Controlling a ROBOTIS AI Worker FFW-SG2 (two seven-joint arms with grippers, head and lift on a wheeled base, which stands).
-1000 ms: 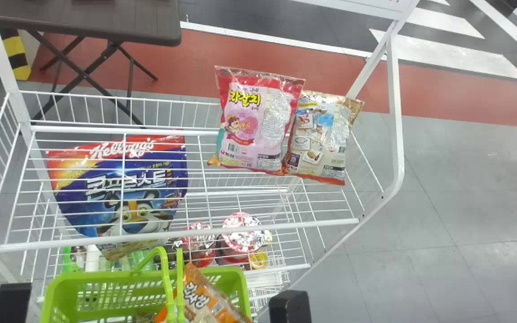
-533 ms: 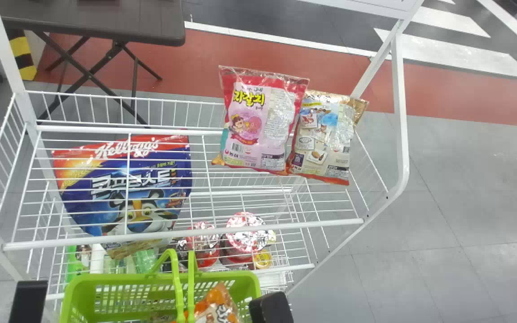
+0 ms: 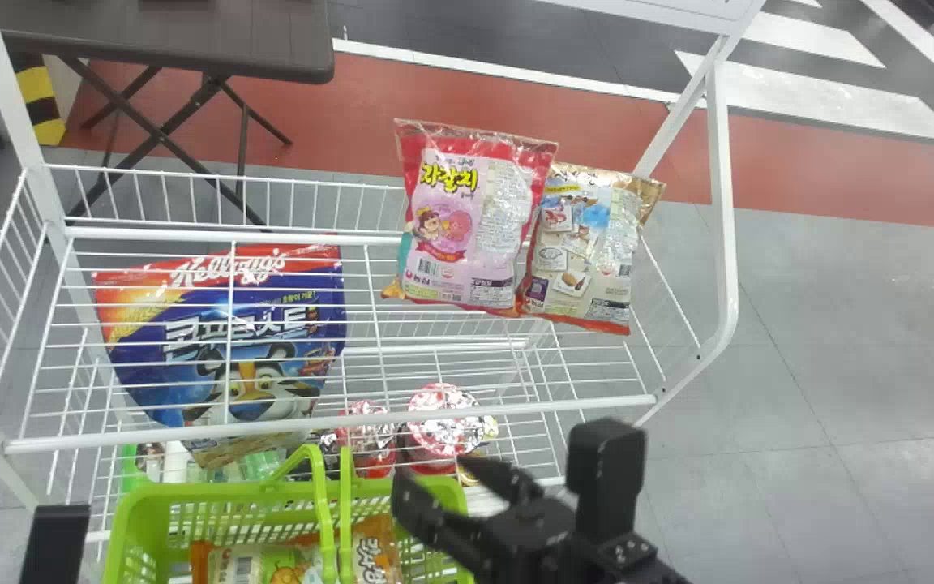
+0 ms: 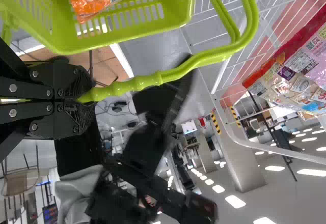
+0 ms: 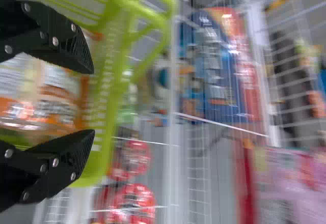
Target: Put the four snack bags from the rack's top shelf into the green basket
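- Two snack bags, one a white-and-orange bag (image 3: 375, 553) and the other a pale bag (image 3: 248, 564), lie inside the green basket (image 3: 216, 491), apparently half the job done.
- Above the basket's right-hand end, the robot's right gripper (image 5: 93, 102) holds nothing, its fingers spread wide; one bag has probably just to be chosen next.
- At the basket's side, the left gripper (image 4: 84, 99) is clenched on the basket handle (image 4: 153, 79), bearing the load for its partner.
- Farther off, a pink bag (image 3: 467, 227) and a beige bag (image 3: 580, 247) stand side by side at the back of the top shelf, touching: the two left to fetch, by this count.
- Nearest hazard for the working arm: the handles rising mid-basket, which could snag a bag lowered between them and the rim.
- Beyond the basket runs the front rail (image 3: 337, 426), a bar that both gripper and bags must clear.
- Past it, bare wire floor offers open room in front of the pair.
- Tightest quarters lie at the far right, where the beige bag sits just beside the white frame (image 3: 724, 276); the pink one looks the easier reach.
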